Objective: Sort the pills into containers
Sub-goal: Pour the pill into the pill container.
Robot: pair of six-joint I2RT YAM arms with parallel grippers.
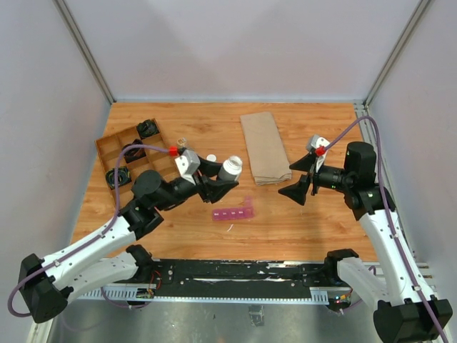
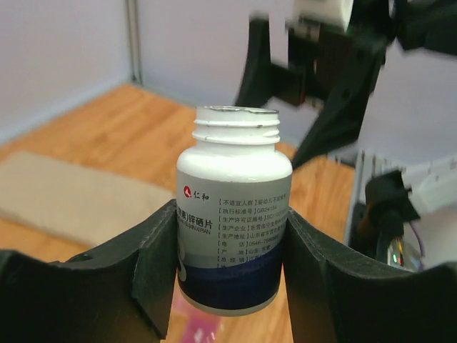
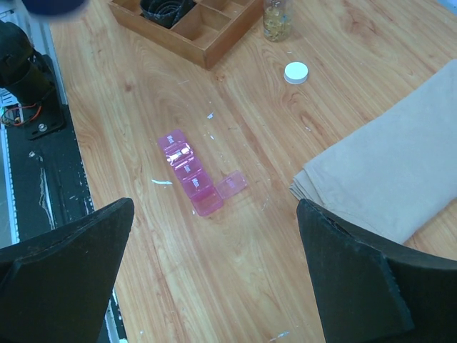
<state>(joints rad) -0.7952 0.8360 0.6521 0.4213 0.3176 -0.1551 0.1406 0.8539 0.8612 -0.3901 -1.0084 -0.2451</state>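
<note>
**Left arm is clasping an uncapped bottle; right arm is hanging open**

You are working over an orange-brown wooden table (image 1: 307, 221) boxed in by plain pale grey walls (image 1: 235, 43); a folded beige cloth (image 1: 265, 146) is lying toward the back, and a brown wooden divided tray (image 1: 136, 153) is sitting at the back left. Your left gripper (image 2: 230, 243) is clenching a white plastic pill bottle (image 2: 234, 171) by its lower body, one black finger pressing each side; the threaded neck is standing uncapped. Your right gripper (image 1: 298, 179) is gaping wide above the wood, gripping and touching nothing. The bottle's label is showing a red mark beside the characters 仁和, above a dark blue band; the finer Chinese print is proving too small for you to read with certainty. The translucent magenta-pink plastic strip of small square lidded containers (image 3: 187, 174) is lying flat on the table between your two arms, near the front edge; one end lid is standing flipped open.
</note>
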